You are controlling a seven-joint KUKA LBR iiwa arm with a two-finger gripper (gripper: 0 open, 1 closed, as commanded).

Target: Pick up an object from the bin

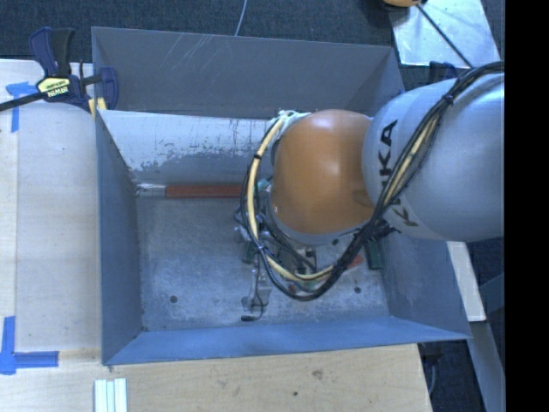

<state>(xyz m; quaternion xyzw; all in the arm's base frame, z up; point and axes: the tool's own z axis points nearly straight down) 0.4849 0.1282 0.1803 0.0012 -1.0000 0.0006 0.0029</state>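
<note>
A long red-brown stick point(206, 192) with a clear left end lies flat along the foot of the bin's back wall. My gripper point(255, 297) hangs low over the bin's floor, just below the middle and in front of the stick's right end. It stands apart from the stick. Nothing shows on the floor right under it.
The arm with its orange dome and looped cables covers the bin's middle and right half. A small dark green piece point(374, 255) peeks out at the dome's lower right edge. Bare grey floor lies to the left of the gripper.
</note>
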